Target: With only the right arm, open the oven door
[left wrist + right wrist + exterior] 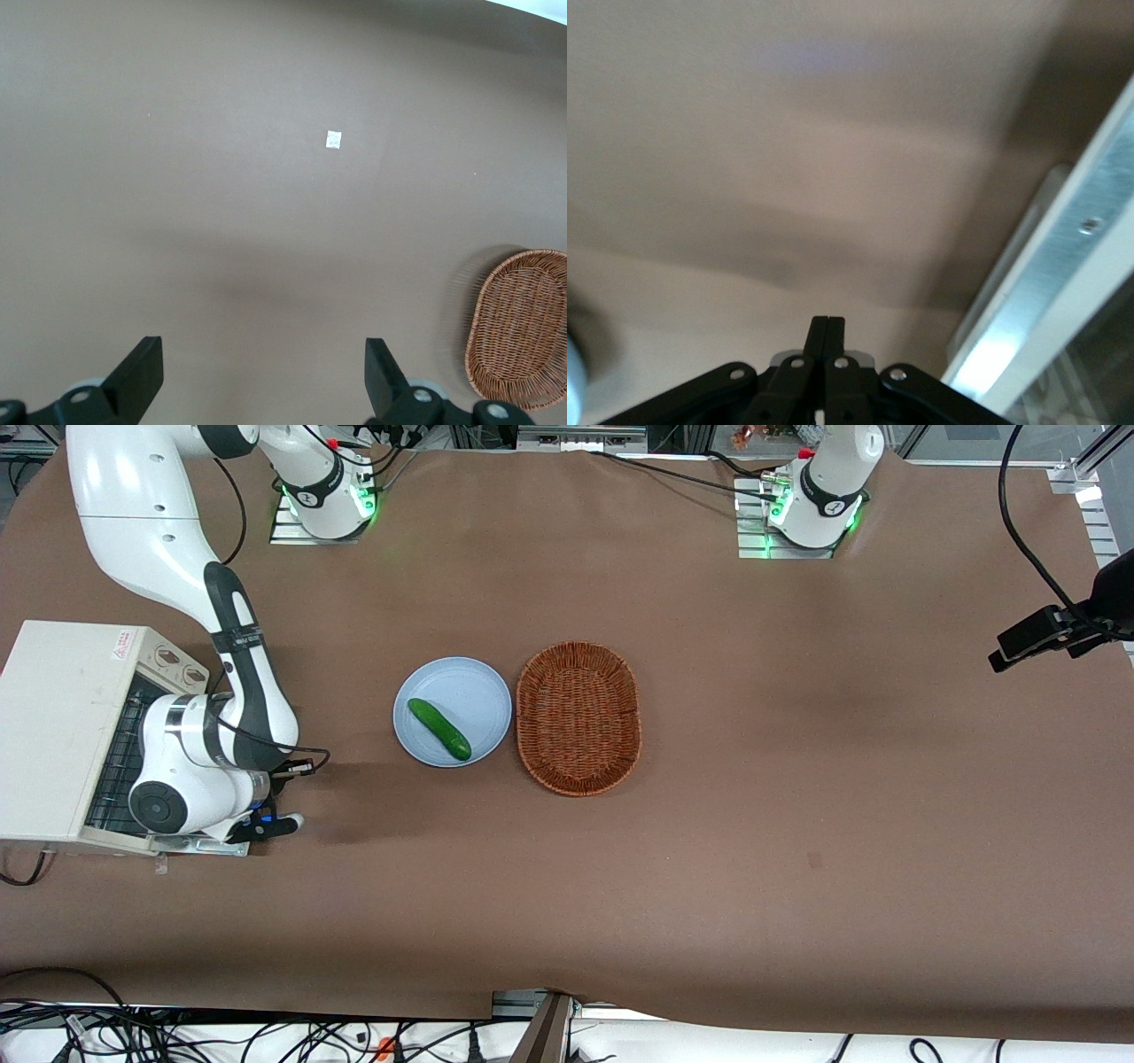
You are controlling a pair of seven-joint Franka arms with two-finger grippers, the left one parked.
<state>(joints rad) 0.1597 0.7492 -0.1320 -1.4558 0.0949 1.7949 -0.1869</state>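
The cream-white oven (pixel 62 717) stands at the working arm's end of the table. Its oven door (pixel 205 845) hangs down in front of the box, close to flat. Only the silver frame edge and a dark strip with a wire grid (pixel 115 766) show, because the right arm (pixel 213 744) covers most of it. My gripper (pixel 273 825) is low over the table just past the door's outer edge, shut on nothing. In the right wrist view the gripper (pixel 827 324) has its fingers pressed together over bare brown table, with the door's silver frame (pixel 1063 266) beside it.
A light blue plate (pixel 483 691) holding a green cucumber (pixel 438 729) sits mid-table, a little way from the oven. A wicker basket (pixel 578 717) stands beside the plate, also seen as the basket (pixel 523 328) in the left wrist view. Oven knobs (pixel 177 664) face sideways, toward the plate.
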